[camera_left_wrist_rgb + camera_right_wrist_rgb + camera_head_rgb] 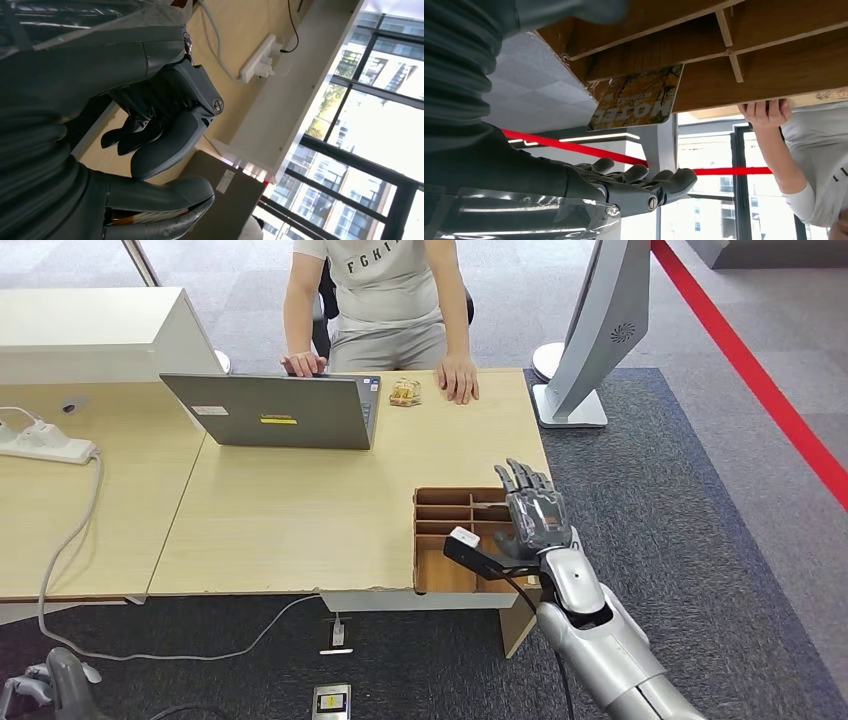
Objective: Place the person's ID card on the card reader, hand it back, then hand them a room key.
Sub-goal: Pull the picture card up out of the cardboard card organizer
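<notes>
My right hand (530, 505) hovers with fingers spread and nothing in it over the wooden divided tray (435, 540) at the desk's near right corner. In the right wrist view a card printed HOTEL (636, 97) leans in one tray compartment (774, 65), a short gap from my extended fingers (644, 185). A person sits across the desk with one hand (459, 378) flat on the top and the other (303, 363) behind the laptop. A small yellowish item (404, 392) lies beside that flat hand. My left hand (160, 130) hangs low at my side, holding nothing.
An open grey laptop (280, 410) stands mid-desk. A white power strip (45, 443) with a cable lies at the left. A tall white kiosk stand (585, 340) is off the desk's far right corner. A small device (331, 702) lies on the carpet below.
</notes>
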### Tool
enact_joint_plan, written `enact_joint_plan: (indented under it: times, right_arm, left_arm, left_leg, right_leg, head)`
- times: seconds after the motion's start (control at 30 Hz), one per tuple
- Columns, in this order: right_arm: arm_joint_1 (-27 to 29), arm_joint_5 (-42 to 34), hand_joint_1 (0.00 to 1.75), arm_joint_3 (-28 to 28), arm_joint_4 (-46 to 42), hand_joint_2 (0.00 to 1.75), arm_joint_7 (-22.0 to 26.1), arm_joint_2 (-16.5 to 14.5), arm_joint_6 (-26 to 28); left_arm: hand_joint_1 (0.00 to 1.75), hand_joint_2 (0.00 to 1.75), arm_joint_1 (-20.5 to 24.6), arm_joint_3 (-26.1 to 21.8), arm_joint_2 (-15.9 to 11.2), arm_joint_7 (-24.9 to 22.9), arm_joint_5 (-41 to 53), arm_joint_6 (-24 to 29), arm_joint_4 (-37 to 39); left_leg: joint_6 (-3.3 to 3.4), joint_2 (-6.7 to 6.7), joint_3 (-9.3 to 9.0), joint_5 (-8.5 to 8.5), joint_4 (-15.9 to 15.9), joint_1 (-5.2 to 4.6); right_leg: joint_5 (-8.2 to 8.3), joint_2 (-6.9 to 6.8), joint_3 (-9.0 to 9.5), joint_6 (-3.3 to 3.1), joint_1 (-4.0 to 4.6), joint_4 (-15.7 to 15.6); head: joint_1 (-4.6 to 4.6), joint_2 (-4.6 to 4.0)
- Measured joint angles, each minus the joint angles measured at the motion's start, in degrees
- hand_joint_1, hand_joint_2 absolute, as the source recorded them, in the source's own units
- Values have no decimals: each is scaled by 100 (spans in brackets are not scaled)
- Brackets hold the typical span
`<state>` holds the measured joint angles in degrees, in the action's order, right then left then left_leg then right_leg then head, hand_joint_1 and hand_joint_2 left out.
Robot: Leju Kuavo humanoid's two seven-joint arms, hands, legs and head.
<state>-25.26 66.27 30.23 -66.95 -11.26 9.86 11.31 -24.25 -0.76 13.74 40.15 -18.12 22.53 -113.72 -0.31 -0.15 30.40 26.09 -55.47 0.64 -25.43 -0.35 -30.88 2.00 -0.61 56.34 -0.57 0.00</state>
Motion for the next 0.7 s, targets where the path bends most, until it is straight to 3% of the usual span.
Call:
enact_joint_plan:
  times: [0.03,0.07,0.7]
  right_arm:
    - [2,0,172,-4,3,175,-8,1,-1]
    - [6,0,175,-10,3,175,-15,3,-1]
    - [155,13,175,-203,-243,175,-110,111,-68]
  left_arm:
    - [175,175,0,0,-3,0,-7,-9,1]
    - [175,175,0,0,-5,0,-12,-18,1]
    - [175,175,20,0,-18,0,-55,-126,59]
  left_leg:
    - [0,0,0,0,0,0]
    - [0,0,0,0,0,0]
    - [0,0,-1,0,-1,0]
  right_leg:
    - [0,0,0,0,0,0]
    - [0,0,0,0,0,0]
    - [0,0,0,0,0,0]
  head:
    - [0,0]
    - [-1,0]
    - [-1,0]
